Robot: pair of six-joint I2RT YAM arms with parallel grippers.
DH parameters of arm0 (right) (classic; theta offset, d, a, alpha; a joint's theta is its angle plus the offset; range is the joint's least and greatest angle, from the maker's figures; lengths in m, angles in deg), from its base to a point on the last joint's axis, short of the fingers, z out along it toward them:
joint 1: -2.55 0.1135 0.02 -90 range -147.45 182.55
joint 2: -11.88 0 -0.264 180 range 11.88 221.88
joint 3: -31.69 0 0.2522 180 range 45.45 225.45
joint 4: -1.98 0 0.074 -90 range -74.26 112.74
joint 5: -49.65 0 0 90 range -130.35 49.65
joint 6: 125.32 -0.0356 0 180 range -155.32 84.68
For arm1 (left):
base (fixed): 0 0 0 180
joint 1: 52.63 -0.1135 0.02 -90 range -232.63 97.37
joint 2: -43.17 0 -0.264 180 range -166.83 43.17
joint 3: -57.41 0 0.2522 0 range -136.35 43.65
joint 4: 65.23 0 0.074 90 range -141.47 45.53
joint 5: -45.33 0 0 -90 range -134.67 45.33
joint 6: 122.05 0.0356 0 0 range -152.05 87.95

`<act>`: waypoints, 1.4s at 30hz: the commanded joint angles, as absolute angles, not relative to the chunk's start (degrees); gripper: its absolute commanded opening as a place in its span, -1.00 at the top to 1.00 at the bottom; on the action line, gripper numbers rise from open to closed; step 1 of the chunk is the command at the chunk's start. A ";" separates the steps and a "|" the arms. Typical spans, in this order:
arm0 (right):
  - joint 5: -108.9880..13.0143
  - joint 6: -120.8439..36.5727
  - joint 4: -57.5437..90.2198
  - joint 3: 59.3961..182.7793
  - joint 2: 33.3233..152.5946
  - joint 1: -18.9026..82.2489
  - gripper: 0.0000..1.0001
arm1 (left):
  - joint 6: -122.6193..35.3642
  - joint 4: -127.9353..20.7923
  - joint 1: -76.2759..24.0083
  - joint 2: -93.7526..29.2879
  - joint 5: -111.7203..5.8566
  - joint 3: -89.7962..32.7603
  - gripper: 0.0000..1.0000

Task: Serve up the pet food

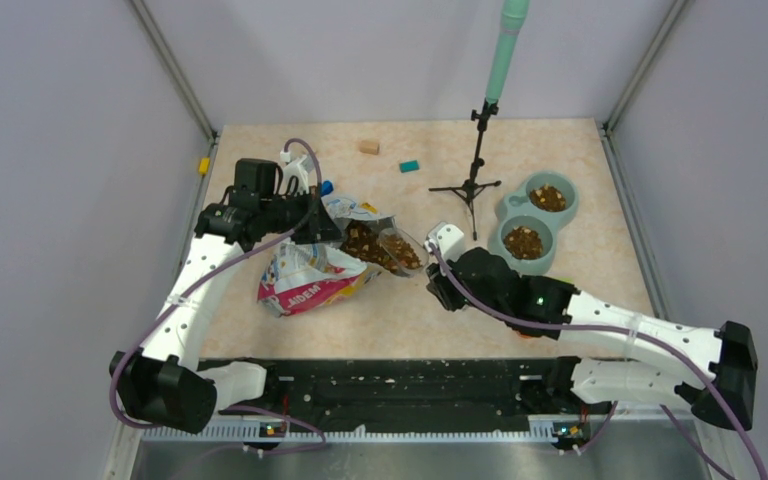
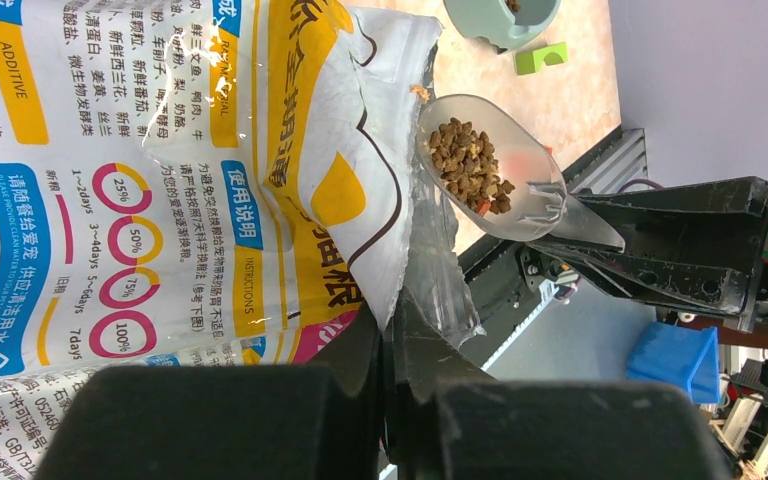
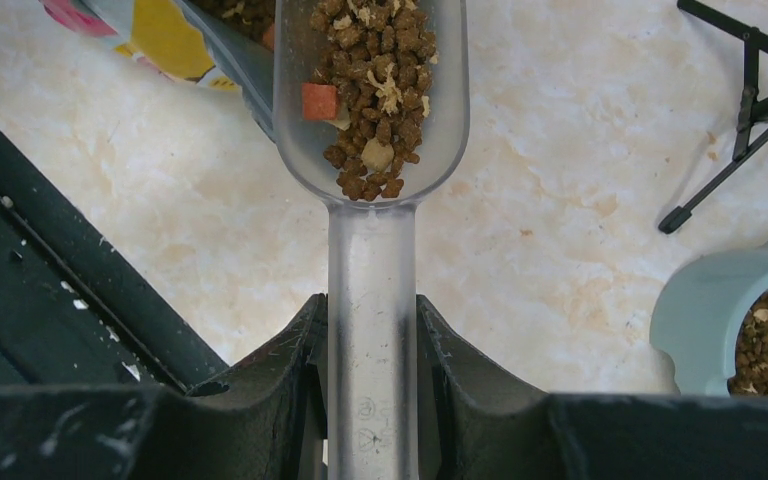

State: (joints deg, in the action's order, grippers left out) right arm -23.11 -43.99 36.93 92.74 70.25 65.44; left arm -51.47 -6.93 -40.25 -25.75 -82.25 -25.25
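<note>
The crinkly yellow-white-pink pet food bag (image 1: pixel 310 272) lies on the table's left half, its mouth open to the right with brown kibble (image 1: pixel 362 240) showing inside. My left gripper (image 1: pixel 312 222) is shut on the bag's upper edge (image 2: pixel 400 270). My right gripper (image 1: pixel 436 270) is shut on the handle of a clear plastic scoop (image 3: pixel 370 300). The scoop's bowl holds a heap of kibble (image 3: pixel 372 90) and sits at the bag's mouth (image 1: pixel 403 252). In the left wrist view the filled scoop (image 2: pixel 480 165) is just right of the bag's edge.
A pale green double pet bowl (image 1: pixel 517 210) at the right holds kibble in both cups, its rim in the right wrist view (image 3: pixel 705 315). A black tripod stand (image 1: pixel 472 185) with a green pole stands between bag and bowl. A tan block (image 1: pixel 368 146) and a teal block (image 1: pixel 409 166) lie at the back.
</note>
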 commanded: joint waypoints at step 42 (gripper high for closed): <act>-30.36 -55.20 62.77 109.08 73.50 16.98 1.00 | -51.25 -14.69 -40.24 -26.86 -85.37 -29.39 1.00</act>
State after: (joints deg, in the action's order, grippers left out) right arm -23.48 -54.09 63.34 104.76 70.79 23.32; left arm -51.60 -7.76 -40.21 -27.24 -82.76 -25.80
